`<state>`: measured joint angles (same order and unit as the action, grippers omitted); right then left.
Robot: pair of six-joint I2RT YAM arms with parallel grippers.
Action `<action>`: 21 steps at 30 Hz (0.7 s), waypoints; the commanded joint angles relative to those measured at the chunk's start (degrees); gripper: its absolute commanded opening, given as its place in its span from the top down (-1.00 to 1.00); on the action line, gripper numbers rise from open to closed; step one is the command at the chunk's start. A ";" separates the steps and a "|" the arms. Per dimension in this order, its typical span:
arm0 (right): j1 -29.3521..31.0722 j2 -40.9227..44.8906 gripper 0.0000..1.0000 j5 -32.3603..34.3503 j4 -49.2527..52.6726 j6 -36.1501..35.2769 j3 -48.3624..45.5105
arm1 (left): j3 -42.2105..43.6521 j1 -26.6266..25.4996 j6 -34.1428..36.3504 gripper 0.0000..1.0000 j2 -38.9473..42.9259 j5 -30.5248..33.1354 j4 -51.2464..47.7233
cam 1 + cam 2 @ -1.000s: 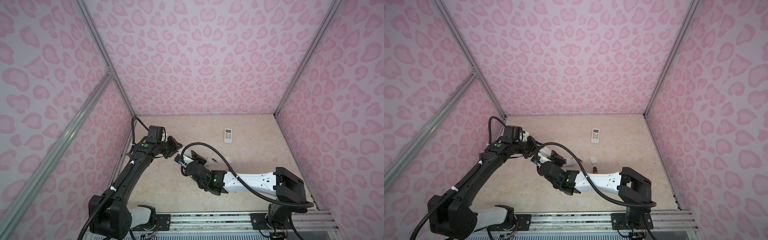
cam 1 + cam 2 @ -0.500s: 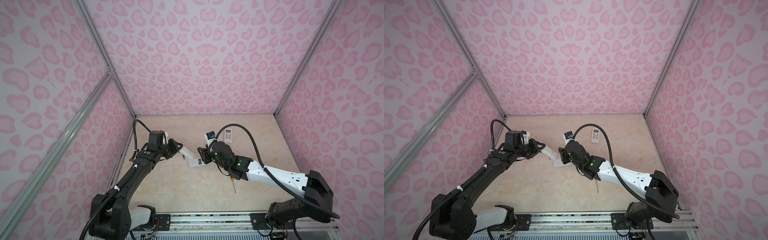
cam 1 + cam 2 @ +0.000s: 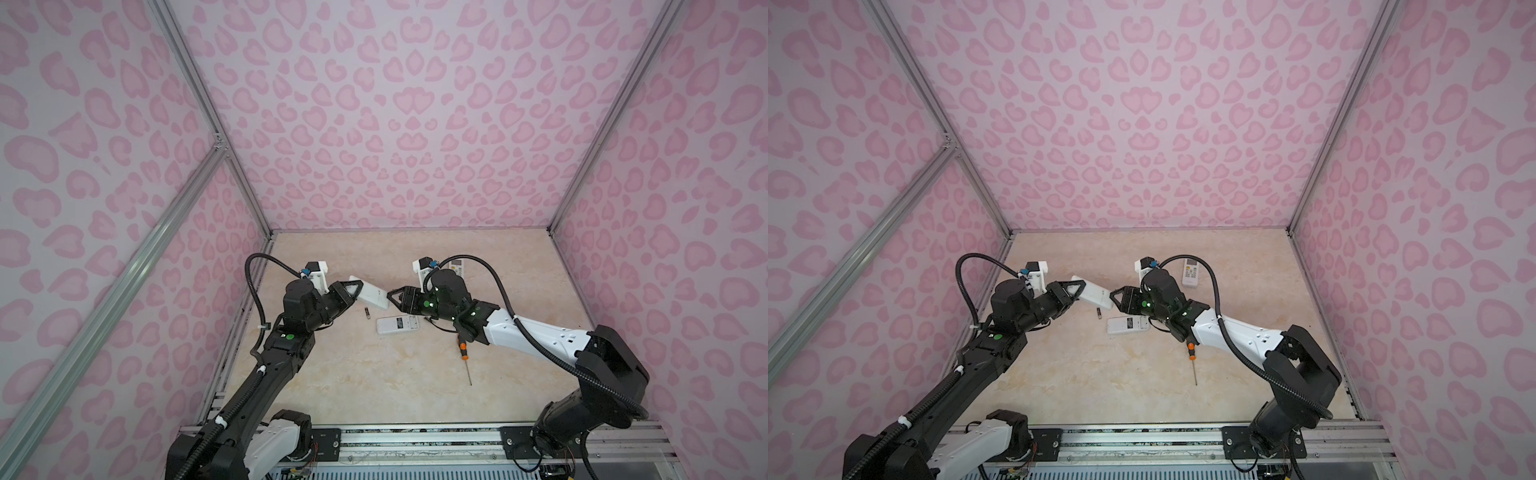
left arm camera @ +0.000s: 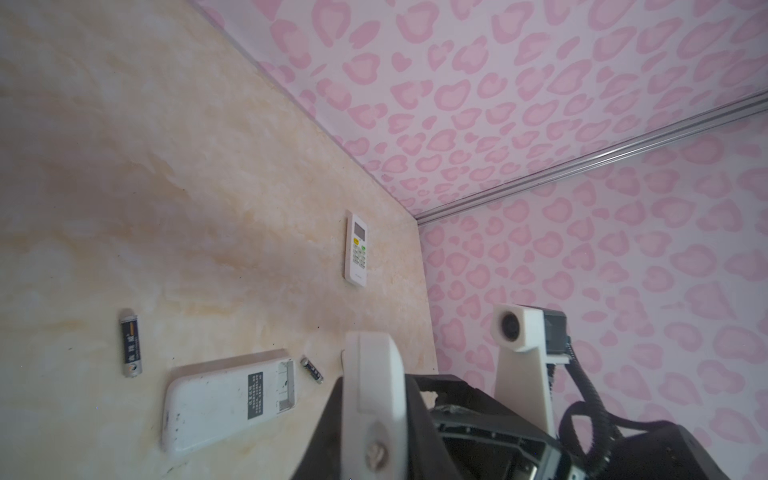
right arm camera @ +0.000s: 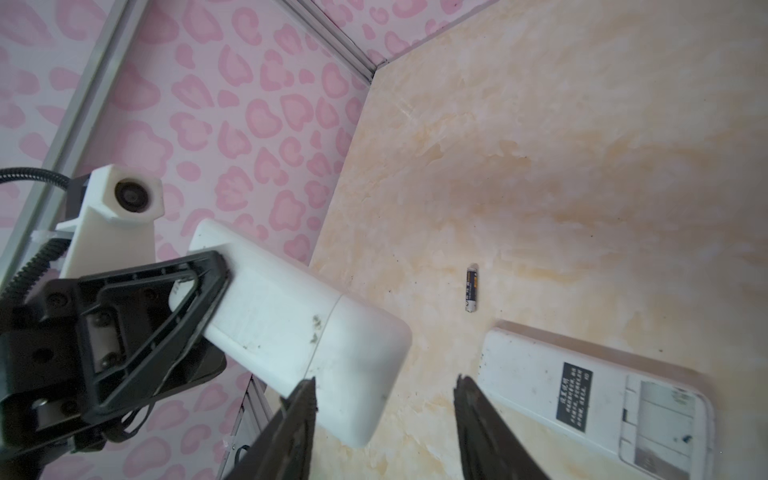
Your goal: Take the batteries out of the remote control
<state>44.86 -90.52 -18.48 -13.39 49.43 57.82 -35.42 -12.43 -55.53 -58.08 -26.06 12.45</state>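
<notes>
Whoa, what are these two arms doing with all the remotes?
The left gripper is clamped on one end of a white remote, holding it in the air. The right gripper sits open at its free end, not gripping yet. Below, another remote lies face down, its battery bay open and empty, with a loose battery beside it. A screwdriver lies nearby.

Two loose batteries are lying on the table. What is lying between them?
The white face-down remote, its cover off, lies between one battery and the other battery; the left wrist view shows this.
</notes>
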 commanded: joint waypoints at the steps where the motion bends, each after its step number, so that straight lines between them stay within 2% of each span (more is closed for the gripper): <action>1: -0.12 -0.69 -0.07 -4.63 -4.68 4.25 -0.49 | 2.00 0.12 -2.80 0.92 0.84 0.90 6.82; 8: -0.17 0.80 -0.01 -7.05 -6.26 7.34 -2.51 | 6.70 0.08 -11.23 0.92 -1.58 -2.15 19.53; 21: -0.20 -0.52 0.00 -5.77 -8.85 8.62 -3.37 | 7.17 -0.02 -11.97 0.92 -0.66 -6.17 22.42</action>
<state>44.64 -90.24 -24.45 -20.08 57.47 54.17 -28.45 -12.38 -66.76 -58.94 -28.80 29.54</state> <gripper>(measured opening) 0.499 0.194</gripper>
